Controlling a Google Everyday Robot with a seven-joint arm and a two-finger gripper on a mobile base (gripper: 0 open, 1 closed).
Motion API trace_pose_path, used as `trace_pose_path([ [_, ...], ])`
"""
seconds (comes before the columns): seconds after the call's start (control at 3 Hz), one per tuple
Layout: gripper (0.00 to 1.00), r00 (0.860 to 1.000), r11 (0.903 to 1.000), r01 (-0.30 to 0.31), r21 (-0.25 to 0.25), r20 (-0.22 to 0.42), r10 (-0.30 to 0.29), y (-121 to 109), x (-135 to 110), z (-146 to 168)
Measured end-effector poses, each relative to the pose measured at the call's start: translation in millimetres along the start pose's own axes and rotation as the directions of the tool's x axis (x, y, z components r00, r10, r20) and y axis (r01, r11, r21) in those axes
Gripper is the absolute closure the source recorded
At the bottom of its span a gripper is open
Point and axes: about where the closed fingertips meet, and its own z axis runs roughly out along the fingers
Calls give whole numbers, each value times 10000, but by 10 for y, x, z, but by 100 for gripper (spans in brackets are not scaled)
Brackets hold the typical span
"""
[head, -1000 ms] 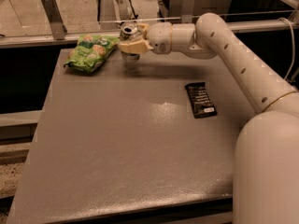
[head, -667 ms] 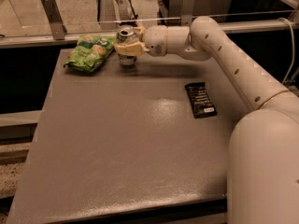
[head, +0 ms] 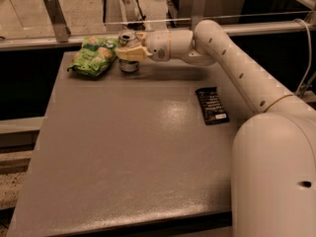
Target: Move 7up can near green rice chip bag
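Observation:
The 7up can (head: pixel 128 65) stands upright at the back left of the grey table (head: pixel 133 157), its silver top (head: pixel 126 36) showing. My gripper (head: pixel 129 53) reaches in from the right and is opening around the can, its pale fingers (head: pixel 132 54) across the can's middle. The can's base looks down on or just above the table. The green rice chip bag (head: pixel 93 56) lies just left of the can, with a narrow gap between them.
A flat black wrapped bar (head: pixel 211 105) lies on the right side of the table. My arm (head: pixel 232 68) crosses the back right of the table. A rail with metal brackets (head: pixel 54 16) runs behind the table's far edge.
My gripper has carried the can a little left and down, closer to the green bag. The bag and the black bar have not moved.

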Motion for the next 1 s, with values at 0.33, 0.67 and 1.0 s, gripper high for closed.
trace_pose_path([
  [0.33,28,9996,9995,-204,-247,171,208,17,14,102],
  [0.67,4,9993,9988,-242,-415,265,253,32,12,165],
  [1.0,0,9992,9985,-229,-489,318,244,42,4,189],
])
